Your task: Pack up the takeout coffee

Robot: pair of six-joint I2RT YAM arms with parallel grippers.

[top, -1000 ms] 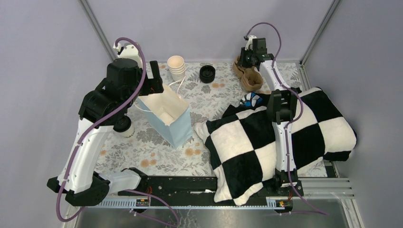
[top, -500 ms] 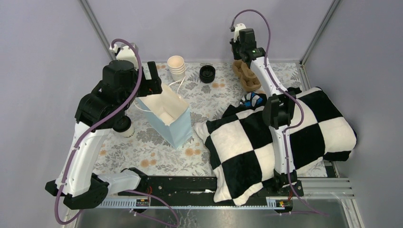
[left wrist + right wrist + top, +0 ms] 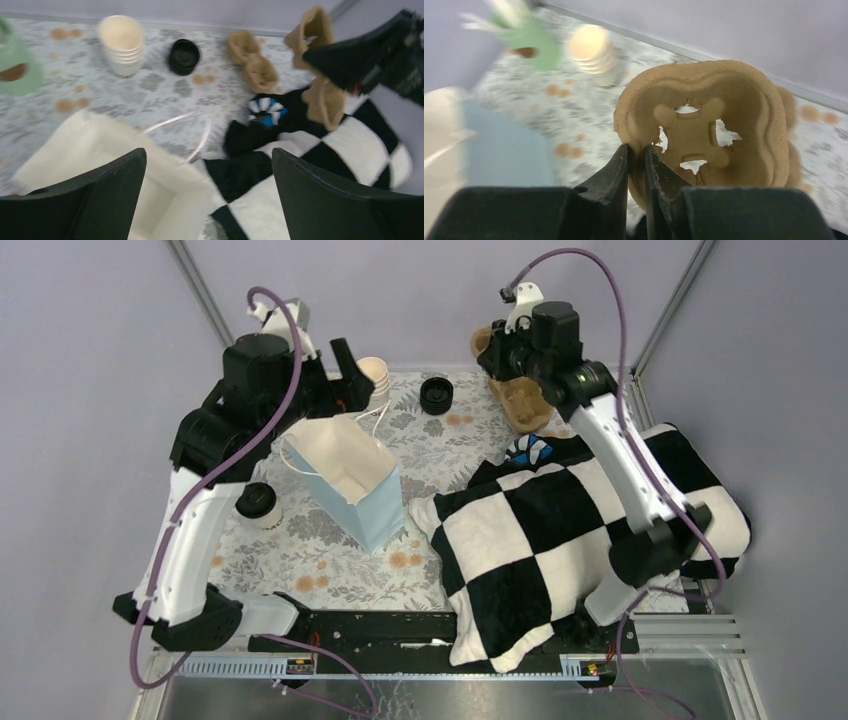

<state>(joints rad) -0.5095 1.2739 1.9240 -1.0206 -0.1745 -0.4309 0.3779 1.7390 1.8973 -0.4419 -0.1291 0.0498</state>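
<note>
Takeout coffee (image 3: 258,502) stands left of bag (image 3: 352,476); cushion (image 3: 560,540) lies right.

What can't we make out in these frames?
- Mint-green cup: cut off by the left wrist view's edge, blurred in the right wrist view, behind the left arm from the top.
- Blue-and-white item: partly under the checkered blanket, too small to identify.
- Takeout coffee: side print too small from the top; outside both wrist views.
</note>
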